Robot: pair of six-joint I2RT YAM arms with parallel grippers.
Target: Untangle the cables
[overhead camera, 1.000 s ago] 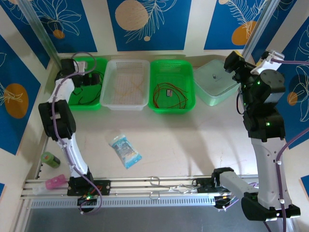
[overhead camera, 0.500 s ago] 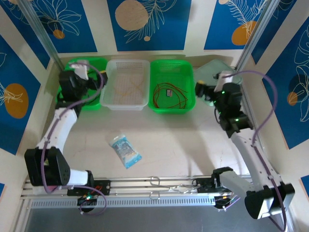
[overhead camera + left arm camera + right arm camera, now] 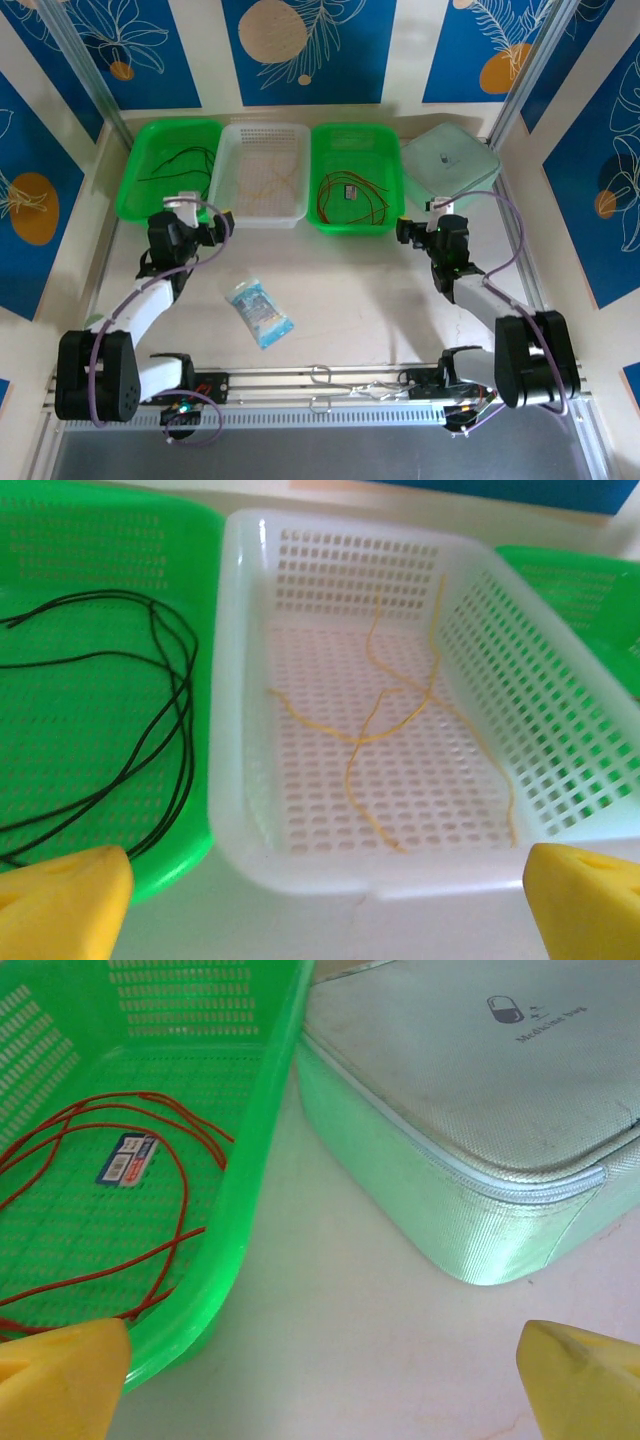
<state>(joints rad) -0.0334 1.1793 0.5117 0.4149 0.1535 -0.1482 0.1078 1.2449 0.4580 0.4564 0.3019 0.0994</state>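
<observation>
Just changed: both arms have come back within the last second. The left gripper (image 3: 218,224) has left the left-hand green basket (image 3: 135,185) beside the white basket (image 3: 255,218), and the right gripper (image 3: 405,232) has dropped from high beside the pale green zip case (image 3: 450,165). Both now sit low, just in front of the white basket's row.
Pincers: both stand wide apart with nothing between them, and the yellow fingertips (image 3: 60,900) show at the bottom corners of each wrist view.
Cables, where: the black cables (image 3: 180,680) lie in the left-hand green basket. The yellow and orange cables (image 3: 400,705) are on the white basket's floor. The red cables (image 3: 180,1170) are in the right-hand green basket (image 3: 250,1160), on the white basket's other side, looped around a small printed label (image 3: 127,1158).
Cables, look: thin and limp, in slack open curves. The black loops run side by side, and the yellow strands cross mid-floor — whether that crossing is a knot cannot be told.
Meaning for the task: the colours lie parted, one lot to a basket, and the hands are empty and drawn back — this reads as the sorting near its end, or a pause between picks.
Also on the table: a blue packet (image 3: 260,312) in front of the white basket, well apart from the cables.
</observation>
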